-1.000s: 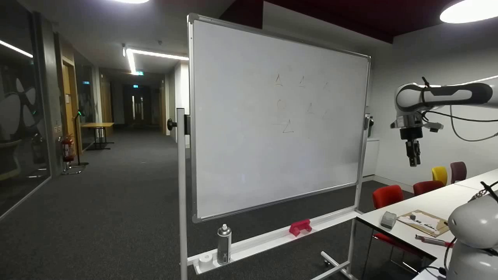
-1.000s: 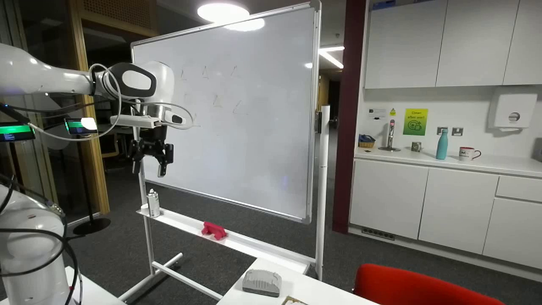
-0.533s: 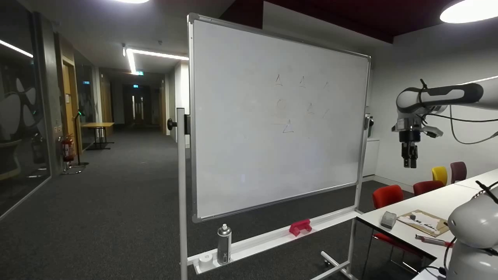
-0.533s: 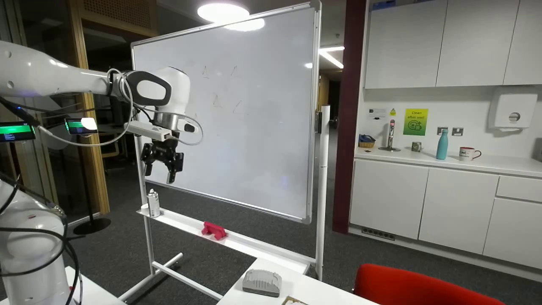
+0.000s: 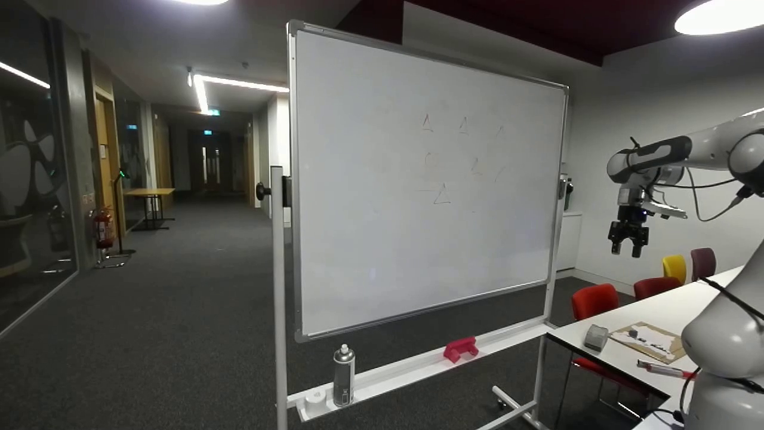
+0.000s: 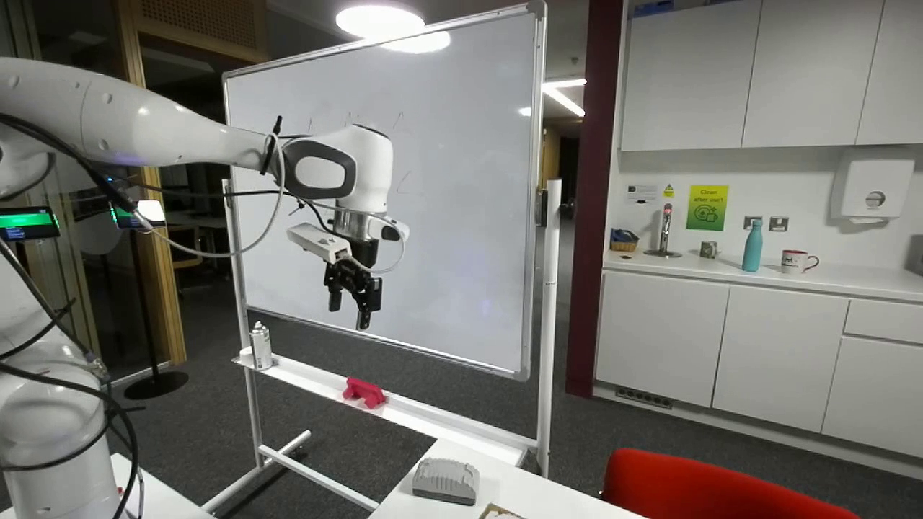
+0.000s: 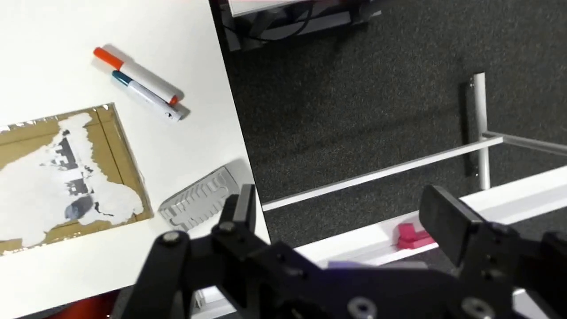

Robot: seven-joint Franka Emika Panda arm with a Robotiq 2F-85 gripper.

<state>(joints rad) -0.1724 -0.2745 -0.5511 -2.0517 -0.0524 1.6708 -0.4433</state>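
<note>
As the gripper (image 5: 626, 252) hangs in mid-air, fingertips down, we see its fingers (image 7: 246, 206) spread wide. Through the wrist view we find a ridged grey block (image 7: 201, 199) showing beside one fingertip, lying on the white table (image 7: 190, 146) near its edge, while a red holder (image 7: 413, 237) on a long white tray (image 5: 406, 373) shows near the opposite fingertip. Also on the table we make out a red-capped marker (image 7: 148, 83) and a teal-capped marker (image 7: 153, 98) side by side, and a sheet of cardboard (image 7: 101, 150) bearing torn white paper (image 7: 26, 195). A faintly marked whiteboard (image 5: 388, 257) rises above the tray, where we see a spray can (image 5: 344, 376) standing upright beside a white roll (image 5: 315, 399).
</note>
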